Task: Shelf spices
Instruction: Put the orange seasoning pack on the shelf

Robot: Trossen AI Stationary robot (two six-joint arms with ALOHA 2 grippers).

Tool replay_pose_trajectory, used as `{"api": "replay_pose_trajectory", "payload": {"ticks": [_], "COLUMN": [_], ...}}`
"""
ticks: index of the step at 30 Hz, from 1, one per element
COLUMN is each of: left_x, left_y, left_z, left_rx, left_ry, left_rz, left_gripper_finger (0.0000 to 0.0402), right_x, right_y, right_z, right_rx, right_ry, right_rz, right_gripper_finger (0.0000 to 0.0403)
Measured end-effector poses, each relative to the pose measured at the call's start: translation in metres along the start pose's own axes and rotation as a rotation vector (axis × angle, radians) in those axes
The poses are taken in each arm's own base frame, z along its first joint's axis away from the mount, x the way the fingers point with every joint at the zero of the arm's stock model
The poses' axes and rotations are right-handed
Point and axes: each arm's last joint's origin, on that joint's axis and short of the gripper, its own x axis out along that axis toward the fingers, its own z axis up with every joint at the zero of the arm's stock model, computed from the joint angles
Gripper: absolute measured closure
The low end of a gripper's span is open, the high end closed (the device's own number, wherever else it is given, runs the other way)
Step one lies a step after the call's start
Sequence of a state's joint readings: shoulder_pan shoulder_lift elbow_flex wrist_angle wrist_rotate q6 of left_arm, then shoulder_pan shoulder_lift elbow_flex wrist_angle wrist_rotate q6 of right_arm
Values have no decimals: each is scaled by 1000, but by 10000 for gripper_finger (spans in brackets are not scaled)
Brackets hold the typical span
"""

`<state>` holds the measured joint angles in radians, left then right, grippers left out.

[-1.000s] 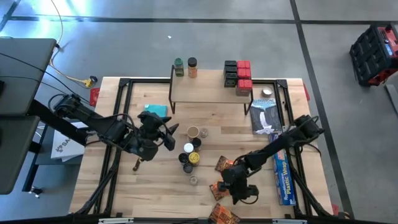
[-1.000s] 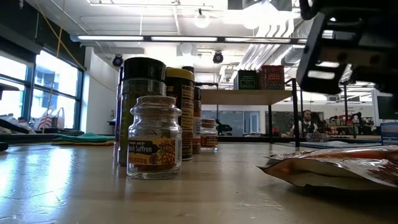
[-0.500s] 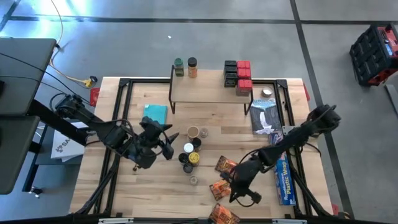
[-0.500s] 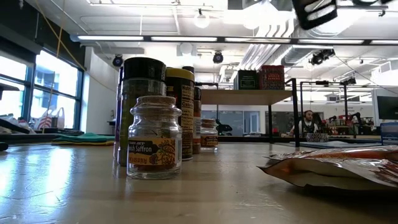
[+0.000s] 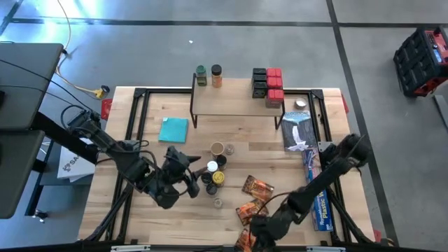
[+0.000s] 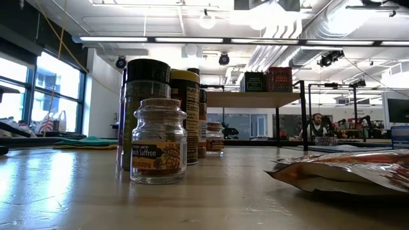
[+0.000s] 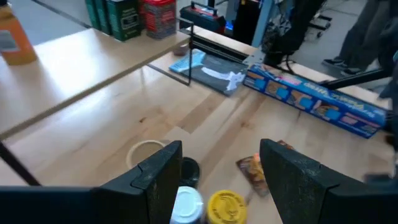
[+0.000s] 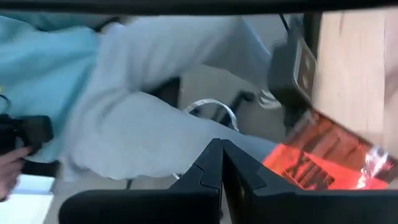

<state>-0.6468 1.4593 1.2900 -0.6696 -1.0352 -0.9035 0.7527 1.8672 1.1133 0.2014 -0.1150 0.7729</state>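
Several spice jars stand in a cluster at mid table. My left gripper is open just left of them. Its wrist view shows a white-lidded jar and a yellow-lidded jar between the fingers, which touch neither. Orange-brown packets lie right of the jars. My right gripper is shut and empty at the near edge, above a packet. The shelf at the far edge carries two jars and red and dark boxes.
A teal cloth lies left of the shelf. A long blue plastic-wrap box and a white-and-dark pack lie along the right side. A saffron jar stands nearest the low camera. A person in light blue is beyond the near edge.
My left gripper has moved toward the near edge and right, closing on the jar cluster, still open. My right gripper has risen out of the low view, moved toward the near edge away from the middle packet, and rolled about its axis, staying shut.
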Motion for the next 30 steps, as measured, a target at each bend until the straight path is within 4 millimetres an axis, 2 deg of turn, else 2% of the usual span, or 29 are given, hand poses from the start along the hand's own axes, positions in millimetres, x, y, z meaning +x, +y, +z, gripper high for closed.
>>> {"api": "replay_pose_trajectory", "payload": {"ticks": [7,12,16,21,26,30], "left_x": [6,8,10,8,5,4], "left_y": [-21,-34,-40,-43,-44,-45], "left_z": [-11,-18,-21,-24,-25,-25], "left_rx": [-101,-143,-169,-170,-166,-137], "left_ry": [-24,-36,-48,-50,-56,-57], "left_rz": [-50,-84,-99,-108,-110,-111], "left_gripper_finger": [191,191,191,191,191,191], "right_x": [42,52,46,36,21,1], "right_y": [-29,-32,-28,-36,-47,-56], "right_z": [-30,-47,-51,-51,-42,-30], "right_rx": [70,55,26,47,93,119], "right_ry": [110,171,241,327,376,382], "right_rz": [-33,-41,-45,-141,-253,-389], "right_gripper_finger": [403,403,403,403,403,403]}}
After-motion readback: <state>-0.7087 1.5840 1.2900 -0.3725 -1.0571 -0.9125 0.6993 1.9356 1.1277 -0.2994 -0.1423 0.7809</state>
